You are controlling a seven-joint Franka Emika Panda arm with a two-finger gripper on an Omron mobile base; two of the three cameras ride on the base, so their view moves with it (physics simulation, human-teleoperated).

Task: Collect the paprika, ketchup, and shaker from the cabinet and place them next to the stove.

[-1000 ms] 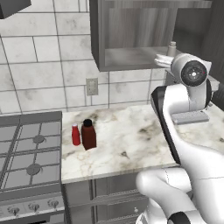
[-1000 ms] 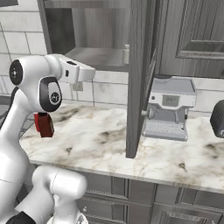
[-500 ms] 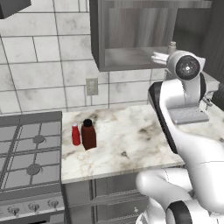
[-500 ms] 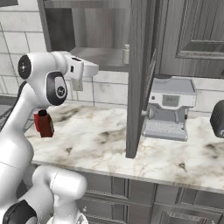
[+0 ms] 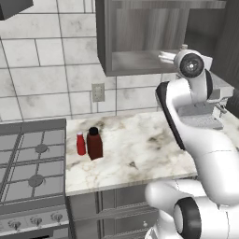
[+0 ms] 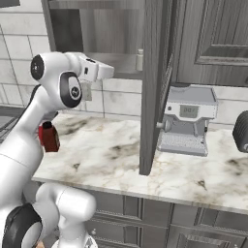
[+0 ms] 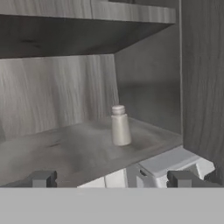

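The shaker (image 7: 120,125) stands upright on the shelf of the cabinet (image 7: 65,148), a small pale cylinder with a rounded top. My gripper (image 7: 112,179) is open in front of the shelf edge, well short of the shaker, which sits between and beyond the two fingertips (image 7: 42,178). From the right, the gripper (image 6: 107,71) hangs left of the shaker (image 6: 139,60). The dark paprika (image 5: 94,144) and the red ketchup (image 5: 80,143) stand side by side on the counter, just right of the stove (image 5: 28,172). The gripper (image 5: 163,56) is level with the cabinet (image 5: 140,37) shelf.
A grey coffee machine (image 6: 186,121) sits on the marble counter (image 6: 111,155) below and right of the cabinet. The cabinet's tall side panel (image 6: 155,82) rises right of the shaker. A wall socket (image 5: 98,92) is on the tiled wall.
The arm has lifted and the hand has moved up and forward toward the cabinet shelf. The bottles on the counter have stayed put. The jaws remain open.
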